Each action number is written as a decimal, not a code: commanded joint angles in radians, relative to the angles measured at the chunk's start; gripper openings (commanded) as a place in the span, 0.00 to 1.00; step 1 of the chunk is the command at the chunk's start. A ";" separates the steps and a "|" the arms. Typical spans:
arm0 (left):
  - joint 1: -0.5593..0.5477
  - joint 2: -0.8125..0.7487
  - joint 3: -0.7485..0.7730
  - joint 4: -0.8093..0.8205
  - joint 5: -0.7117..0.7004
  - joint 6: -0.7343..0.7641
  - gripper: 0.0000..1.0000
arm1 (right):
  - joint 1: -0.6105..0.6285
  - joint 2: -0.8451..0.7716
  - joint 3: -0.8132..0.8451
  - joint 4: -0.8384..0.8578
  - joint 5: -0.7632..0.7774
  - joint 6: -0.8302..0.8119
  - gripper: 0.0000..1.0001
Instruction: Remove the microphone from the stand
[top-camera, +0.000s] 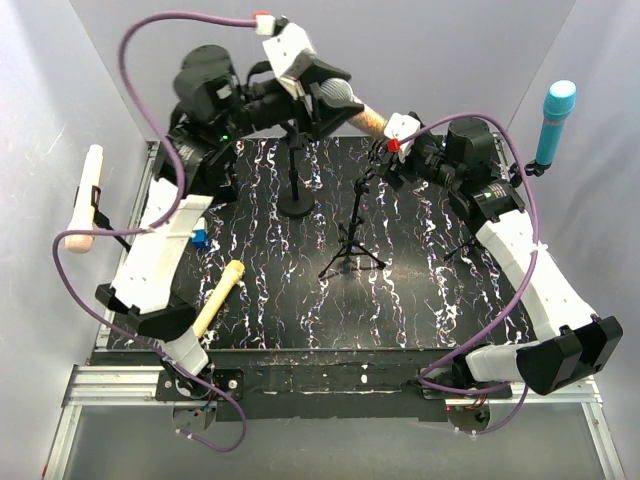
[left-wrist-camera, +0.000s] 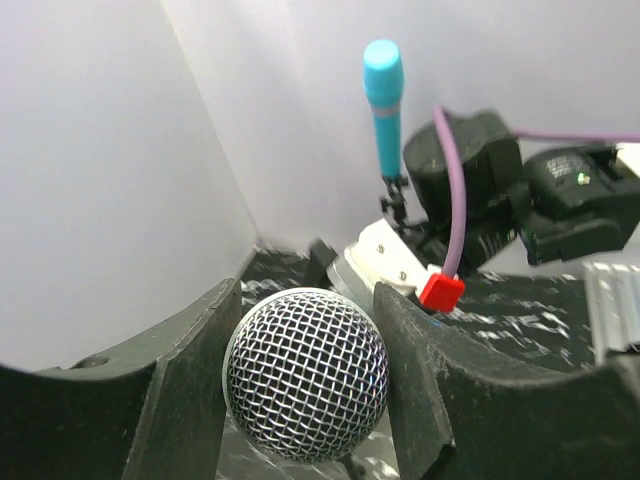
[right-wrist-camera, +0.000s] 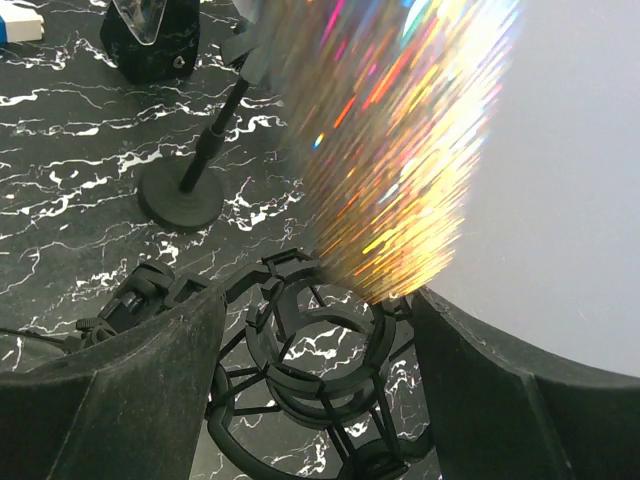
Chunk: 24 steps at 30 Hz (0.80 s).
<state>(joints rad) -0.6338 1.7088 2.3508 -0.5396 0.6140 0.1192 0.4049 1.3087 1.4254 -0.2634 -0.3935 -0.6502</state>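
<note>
While its tail end is hidden behind the right wrist in the top view, the microphone (top-camera: 352, 106) is otherwise plain to see. It has a round head (left-wrist-camera: 305, 372) of silver wire mesh and a tapering body (right-wrist-camera: 400, 150). The body looks peach from above; close up in the right wrist view it flashes gold, orange and rainbow streaks like holographic foil. The microphone hangs in the air over the back of the table (top-camera: 420, 300). It is tilted, head up and to the left, body slanting down to the right toward the shock mount (right-wrist-camera: 318, 355) on top of the tripod (top-camera: 352, 245). The narrow end of the body reaches the mount's ring, but I cannot tell whether it sits inside the ring or just above it.

The left gripper (left-wrist-camera: 305, 300) is clamped on the microphone, with one dark finger (left-wrist-camera: 190, 380) pressed against each side of the mesh head. The right gripper (right-wrist-camera: 318, 300) stands wide apart and holds nothing. Its fingers sit on either side of the shock mount without touching it, just under the glittering body.

A round-base stand (top-camera: 297, 200) stands left of the tripod, below the head. A teal mic (top-camera: 555, 112) is clipped upright at the right wall.
</note>
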 joint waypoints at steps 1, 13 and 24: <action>0.002 -0.103 0.113 0.006 -0.085 0.108 0.00 | -0.005 0.009 0.015 -0.094 -0.010 0.021 0.80; 0.002 -0.281 -0.100 -0.207 -0.171 0.284 0.00 | 0.038 -0.074 0.159 -0.164 -0.116 0.058 0.86; 0.003 -0.322 -0.199 -0.286 -0.146 0.350 0.00 | 0.179 0.003 0.328 -0.163 -0.205 0.069 0.86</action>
<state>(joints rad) -0.6315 1.4200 2.1738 -0.8059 0.4538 0.4137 0.5251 1.2705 1.6806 -0.4545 -0.5560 -0.6064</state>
